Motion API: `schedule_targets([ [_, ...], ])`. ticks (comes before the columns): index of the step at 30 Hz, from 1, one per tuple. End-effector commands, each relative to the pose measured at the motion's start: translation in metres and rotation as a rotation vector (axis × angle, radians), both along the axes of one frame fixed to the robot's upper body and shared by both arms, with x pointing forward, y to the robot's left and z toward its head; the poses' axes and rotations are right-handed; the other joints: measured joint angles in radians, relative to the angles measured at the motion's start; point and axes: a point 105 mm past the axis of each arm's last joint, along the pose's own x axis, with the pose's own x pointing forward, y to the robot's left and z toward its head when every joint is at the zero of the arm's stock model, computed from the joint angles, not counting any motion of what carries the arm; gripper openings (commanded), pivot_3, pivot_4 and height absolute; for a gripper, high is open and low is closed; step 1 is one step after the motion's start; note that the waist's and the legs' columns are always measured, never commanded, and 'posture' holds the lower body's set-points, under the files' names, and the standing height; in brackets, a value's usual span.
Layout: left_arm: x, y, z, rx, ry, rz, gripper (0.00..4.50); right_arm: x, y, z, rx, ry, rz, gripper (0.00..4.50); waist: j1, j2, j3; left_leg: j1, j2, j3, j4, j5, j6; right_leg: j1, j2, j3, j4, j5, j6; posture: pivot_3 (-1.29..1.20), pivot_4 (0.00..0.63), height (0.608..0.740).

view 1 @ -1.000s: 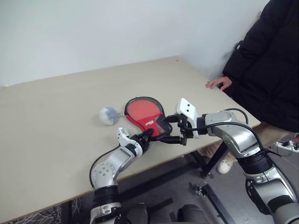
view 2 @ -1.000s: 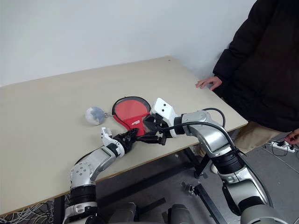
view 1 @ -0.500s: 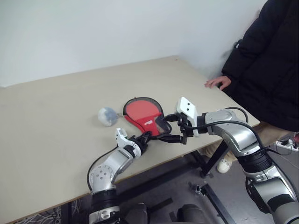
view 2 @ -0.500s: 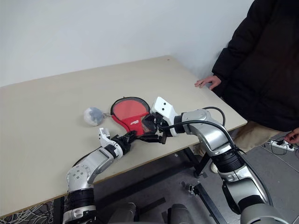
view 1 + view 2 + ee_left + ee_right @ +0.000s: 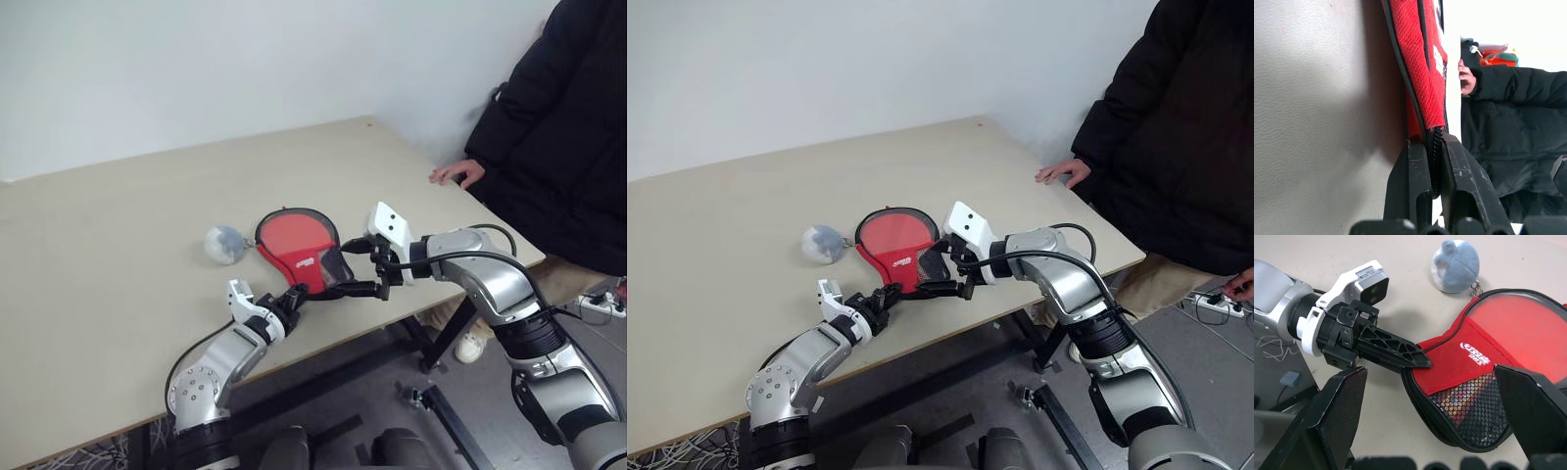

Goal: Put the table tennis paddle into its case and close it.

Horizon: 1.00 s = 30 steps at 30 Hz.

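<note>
The case (image 5: 297, 243) lies flat near the table's front edge. The paddle's red face (image 5: 1518, 328) shows through the case's see-through side, so the paddle sits inside it. My left gripper (image 5: 298, 293) is shut on the zip edge (image 5: 1435, 147) at the case's narrow handle end, with its fingers (image 5: 1411, 171) pinching the black zipper teeth. My right gripper (image 5: 338, 271) is open, one finger (image 5: 1337, 416) on each side of the mesh handle end (image 5: 1469, 406), not clamped on it.
A small whitish-grey ball (image 5: 225, 244) rests on the table (image 5: 118, 215), just left of the case's round end. A person in a black jacket stands at the table's right end, with one hand (image 5: 458, 174) on its edge. The front edge runs just below both grippers.
My left gripper has closed on the case's zip edge and drawn back a little toward the table's front edge. The right gripper has kept still and open.
</note>
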Motion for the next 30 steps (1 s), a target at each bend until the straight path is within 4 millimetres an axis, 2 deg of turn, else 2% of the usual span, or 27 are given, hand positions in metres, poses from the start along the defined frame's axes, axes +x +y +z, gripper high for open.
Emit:
schedule_targets([
  [1,-0.005,0.011,0.000,0.018,0.012,0.032,0.07,0.002,0.003,0.013,0.016,-0.052,0.011,4.50,0.000,0.000,0.000,0.000,0.000,0.000,0.000,0.000,0.000,0.000,0.000,0.000,0.000,0.000,0.000,0.00,0.000,0.740],
  [13,-0.068,0.024,-0.004,0.068,0.099,-0.036,0.07,0.003,0.003,0.011,0.010,-0.052,0.015,4.50,-0.002,0.000,0.000,0.000,0.000,0.002,-0.003,0.000,0.000,-0.004,0.000,0.003,0.000,-0.001,0.000,0.00,0.000,0.740],
  [21,-0.113,0.013,-0.001,0.033,0.182,-0.104,0.07,0.003,0.002,0.009,0.008,-0.050,0.015,4.50,0.002,-0.001,0.000,0.000,0.000,0.005,-0.003,-0.003,-0.005,-0.006,-0.001,0.006,0.000,-0.001,-0.001,0.00,0.000,0.740],
  [25,-0.127,0.009,0.001,0.007,0.210,-0.115,0.07,0.003,0.003,0.008,0.008,-0.048,0.016,4.50,0.003,-0.001,0.001,-0.001,0.000,0.005,-0.003,-0.003,-0.005,-0.007,-0.002,0.006,0.000,-0.001,-0.001,0.00,0.000,0.740],
  [30,-0.133,0.006,0.003,-0.003,0.223,-0.120,0.07,0.003,0.004,0.008,0.008,-0.046,0.020,4.50,0.003,-0.001,0.001,-0.001,0.000,0.006,-0.002,-0.003,-0.005,-0.007,-0.002,0.007,0.000,-0.001,-0.001,0.00,0.000,0.740],
])
